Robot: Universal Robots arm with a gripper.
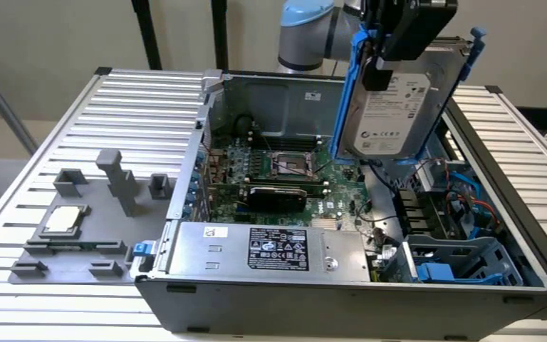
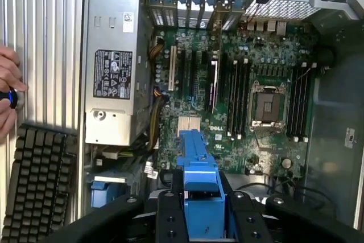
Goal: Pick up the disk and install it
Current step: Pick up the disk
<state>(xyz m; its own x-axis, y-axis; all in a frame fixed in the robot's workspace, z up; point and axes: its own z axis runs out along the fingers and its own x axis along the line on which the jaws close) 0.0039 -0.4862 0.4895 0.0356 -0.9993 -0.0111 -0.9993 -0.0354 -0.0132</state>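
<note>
The disk (image 1: 395,107), a silver-grey hard drive with a white label and blue carrier rails, hangs tilted in the air above the open computer case (image 1: 350,299), over its far right part. My gripper (image 1: 394,53) is shut on the disk's upper end. In the wrist view the disk's blue rail (image 2: 198,180) sits clamped between my black fingers (image 2: 168,217), with the motherboard (image 2: 244,83) below.
A silver power supply (image 1: 264,249) with a black label fills the case's near end. A blue drive cage (image 1: 464,260) sits at the near right corner. A grey fixture plate (image 1: 36,274) with a small silver chip (image 1: 65,217) lies on the exterior view's left. A person's hand (image 2: 7,92) and a keyboard (image 2: 34,186) are beside the case.
</note>
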